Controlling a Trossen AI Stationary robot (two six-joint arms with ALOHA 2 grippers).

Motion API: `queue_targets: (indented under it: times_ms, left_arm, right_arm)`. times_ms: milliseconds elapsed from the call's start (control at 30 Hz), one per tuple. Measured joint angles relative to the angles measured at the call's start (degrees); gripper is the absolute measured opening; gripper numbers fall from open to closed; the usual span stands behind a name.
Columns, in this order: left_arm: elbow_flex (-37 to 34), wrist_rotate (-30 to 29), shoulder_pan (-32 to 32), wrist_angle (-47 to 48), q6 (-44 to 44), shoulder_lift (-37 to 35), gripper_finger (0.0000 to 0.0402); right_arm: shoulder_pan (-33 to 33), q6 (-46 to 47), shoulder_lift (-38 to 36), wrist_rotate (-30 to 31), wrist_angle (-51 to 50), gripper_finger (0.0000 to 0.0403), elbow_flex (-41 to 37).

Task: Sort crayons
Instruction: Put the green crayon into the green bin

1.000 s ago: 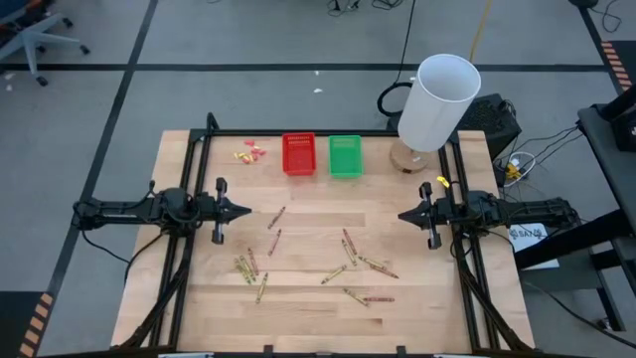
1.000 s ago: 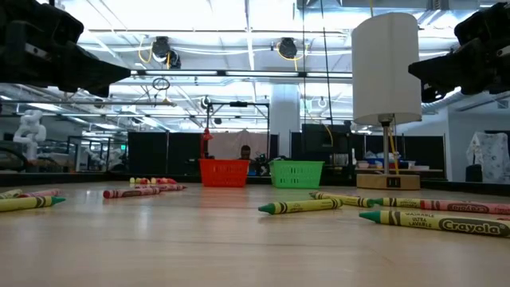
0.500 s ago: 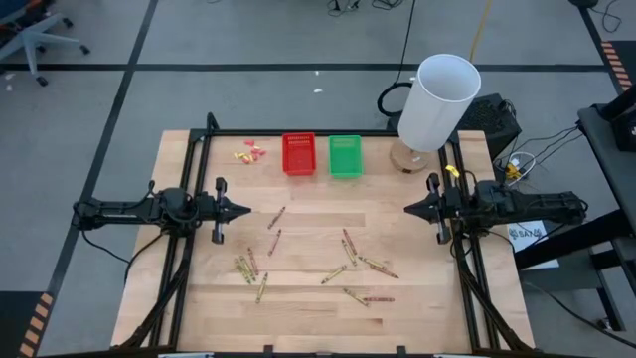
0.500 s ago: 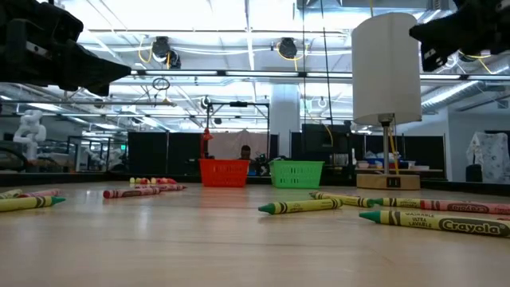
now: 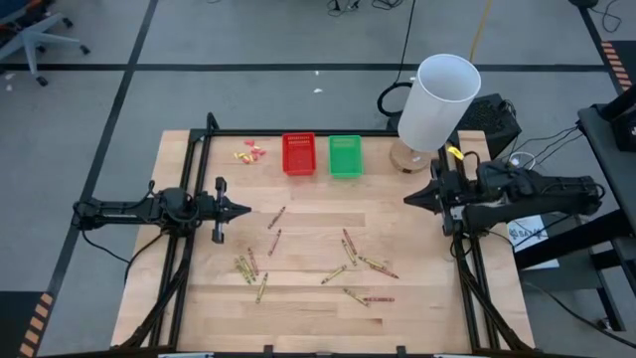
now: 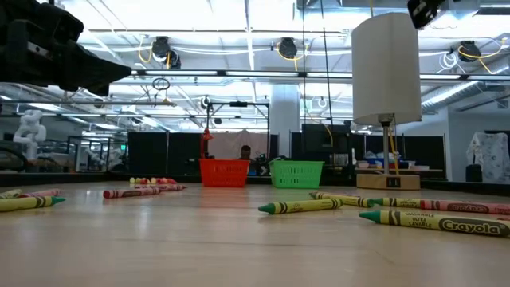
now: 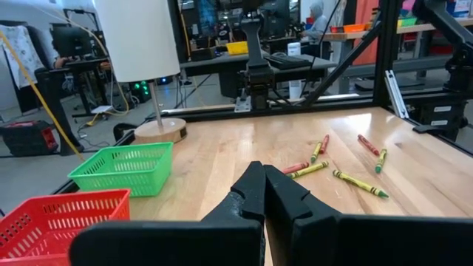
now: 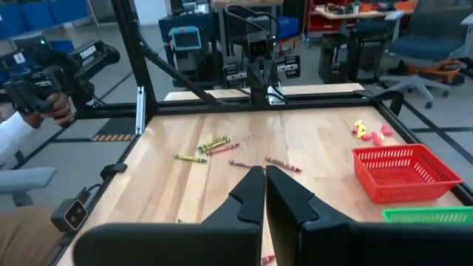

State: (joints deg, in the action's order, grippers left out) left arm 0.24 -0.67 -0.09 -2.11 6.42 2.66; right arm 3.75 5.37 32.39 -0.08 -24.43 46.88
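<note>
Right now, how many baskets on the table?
2. The red basket and the green basket stand side by side at the table's far edge, red nearer the left arm's side. None seems hidden.

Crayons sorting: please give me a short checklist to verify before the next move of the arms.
1. Crayons loose on the table, none held: ok.
2. Red basket empty: ok.
3. Green basket empty: ok.
4. Left gripper shut, above the table's left side; must open before a pick: not ok.
5. Right gripper shut, raised beside the lamp: not ok.
6. Which colour goes in which basket: cannot tell.
</note>
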Motion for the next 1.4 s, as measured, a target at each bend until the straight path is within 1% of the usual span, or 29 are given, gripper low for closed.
queue_targets:
  times_ms: [167,300,500,667,767,867,967,1067,1200,1300,1400]
  left_arm:
    - [0.0,0.0,0.0,0.0,0.0,0.0,0.0]
    - [0.0,0.0,0.0,0.1,0.0,0.0,0.0]
    - [0.0,0.3,0.0,0.7,-0.1,0.0,0.0]
    - [0.0,0.7,0.0,0.9,-0.1,0.1,0.0]
    - [0.0,0.7,0.0,0.3,-0.1,0.1,0.0]
    - [0.4,0.7,0.0,-1.3,-3.0,0.1,0.0]
    - [3.2,0.8,0.0,-1.0,-5.6,0.2,0.0]
    - [7.2,1.2,0.0,-1.4,-6.1,0.8,0.0]
    - [13.1,4.6,0.0,-1.1,-5.8,2.2,0.0]
    - [18.0,5.2,0.0,2.0,-6.2,4.0,0.0]
    - [22.0,5.2,0.0,3.5,-9.3,6.5,0.0]
  right_arm:
    - [0.0,0.0,5.0,0.0,-4.5,0.0,6.5]
    - [0.0,1.7,8.2,0.0,-7.7,0.0,9.6]
    - [0.0,4.4,11.1,-0.1,-11.2,0.0,10.0]
    - [0.0,4.5,12.8,0.0,-14.7,0.0,10.0]
    - [0.0,4.5,13.4,0.0,-14.8,0.0,10.0]
    - [0.0,4.5,13.5,0.0,-14.8,0.0,10.0]
    - [0.0,4.5,13.5,0.0,-14.9,0.0,10.0]
    - [0.0,4.5,13.5,0.0,-14.9,0.0,9.3]
    - [0.0,4.5,13.5,0.0,-14.9,0.0,8.4]
    - [0.0,4.5,13.5,0.0,-14.9,0.0,7.7]
    - [0.0,4.5,13.6,0.0,-14.5,0.0,7.0]
